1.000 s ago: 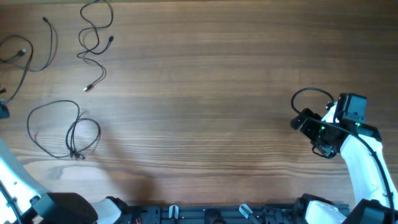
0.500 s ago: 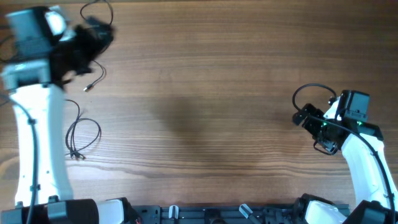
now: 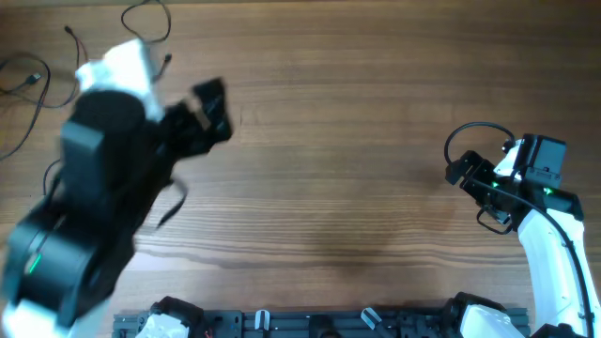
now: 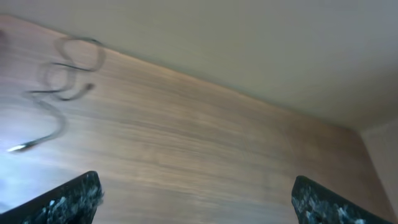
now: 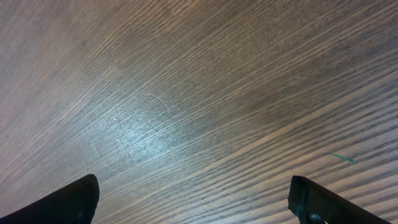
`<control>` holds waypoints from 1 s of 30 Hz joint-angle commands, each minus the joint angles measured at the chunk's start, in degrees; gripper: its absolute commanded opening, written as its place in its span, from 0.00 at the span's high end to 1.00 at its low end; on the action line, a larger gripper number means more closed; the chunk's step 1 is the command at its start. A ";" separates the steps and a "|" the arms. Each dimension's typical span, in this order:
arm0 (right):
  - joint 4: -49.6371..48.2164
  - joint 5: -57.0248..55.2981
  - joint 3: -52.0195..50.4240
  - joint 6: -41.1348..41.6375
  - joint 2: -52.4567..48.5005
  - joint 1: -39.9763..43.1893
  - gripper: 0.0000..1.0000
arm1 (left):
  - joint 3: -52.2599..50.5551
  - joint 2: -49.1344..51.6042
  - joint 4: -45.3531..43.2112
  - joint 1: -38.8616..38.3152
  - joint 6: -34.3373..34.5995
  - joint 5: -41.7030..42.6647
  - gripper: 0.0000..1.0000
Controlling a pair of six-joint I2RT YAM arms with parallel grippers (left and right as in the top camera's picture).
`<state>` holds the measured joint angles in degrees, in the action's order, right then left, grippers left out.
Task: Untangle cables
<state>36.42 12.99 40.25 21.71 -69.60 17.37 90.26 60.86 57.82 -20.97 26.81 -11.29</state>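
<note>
**Withdrawal stage: both tools open, no cord in hand**

1. Tool state. My left gripper (image 4: 199, 202) stands fully open, its two fingertips at the bottom corners of the left wrist view with nothing between them. My right gripper (image 5: 199, 200) is equally wide and holds nothing. Only bare wood grain shows between its tips.

2. Location of the work. The cables (image 3: 168, 26) lie flat at the far left of the table (image 3: 357, 141). They are thin black cords, loosely looped.

3. Step in hand. I judge this to be the left arm's withdrawal from the cords. The cords already lie apart from one another.

4. Next move. My left gripper goes on drawing back to the near left edge, empty. The right gripper is well apart from the cords.

5. View comparison.
- The overhead view shows both arms and the gap between them. There my left arm (image 3: 94, 207) is large and blurred, close to the lens, and it hides much of the left side.
- The left wrist view, also blurred, shows what the arm covers: a looped cord (image 4: 68, 65) ending in a plug (image 4: 15, 147), with a wall (image 4: 249, 43) beyond the table edge.
- The right wrist view shows no cord at all.
</note>
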 commanded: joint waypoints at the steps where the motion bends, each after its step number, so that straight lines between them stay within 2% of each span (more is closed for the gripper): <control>1: -0.44 -0.70 1.33 -0.66 0.76 0.13 0.00 | -0.50 -8.11 3.43 -0.24 -0.68 -8.00 0.00; 8: -0.57 -0.50 1.33 -0.55 0.76 0.13 0.00 | -1.16 -22.29 9.27 -0.24 1.03 -19.37 0.00; 16: -0.57 -0.11 1.33 1.25 0.76 0.13 0.00 | -1.16 -28.46 24.65 -0.13 1.03 -19.43 0.00; 21: -0.35 1.18 1.33 1.16 0.76 0.13 0.00 | -1.16 -32.54 33.46 8.13 1.03 -19.43 0.00; 26: -0.39 1.20 1.33 0.98 0.76 0.13 0.00 | -1.16 -39.28 36.11 16.46 1.03 -19.43 0.00; 30: -0.44 1.20 1.33 1.01 0.76 0.13 0.00 | -1.16 -46.34 36.15 18.80 1.03 -19.43 0.00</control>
<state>36.07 13.47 40.29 22.44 -69.56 17.37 89.14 19.46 93.93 -3.95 27.49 -30.17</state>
